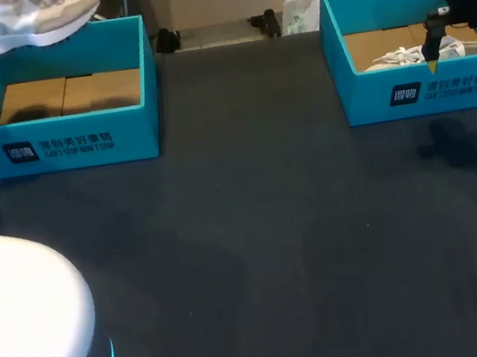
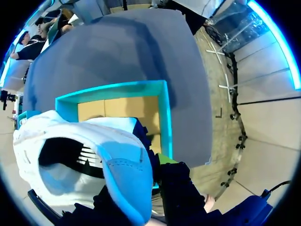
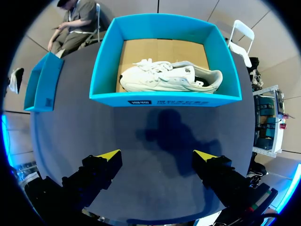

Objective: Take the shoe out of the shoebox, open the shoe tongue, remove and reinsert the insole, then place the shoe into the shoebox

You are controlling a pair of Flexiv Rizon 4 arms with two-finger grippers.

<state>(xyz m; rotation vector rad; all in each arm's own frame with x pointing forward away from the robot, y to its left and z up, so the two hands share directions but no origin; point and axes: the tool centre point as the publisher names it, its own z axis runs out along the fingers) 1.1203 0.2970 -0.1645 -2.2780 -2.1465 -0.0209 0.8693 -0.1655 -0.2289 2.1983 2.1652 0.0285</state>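
The left shoebox [image 1: 58, 142] and right shoebox [image 1: 369, 101] are turquoise with dark print and brown cardboard floors. The raised shoe [image 1: 29, 21] and boxed shoe [image 3: 169, 78] are white, the tabletop [image 1: 254, 229] dark grey, the right end effector [image 3: 157, 156] black with yellow tips.

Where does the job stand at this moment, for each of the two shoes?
Done: the left shoe is out of the left box, which is empty. In hand: the left jaws hold it aloft above that box. Left: tongue, insole, reboxing. The right shoe lies untouched in the right box, with the right jaws open short of it.
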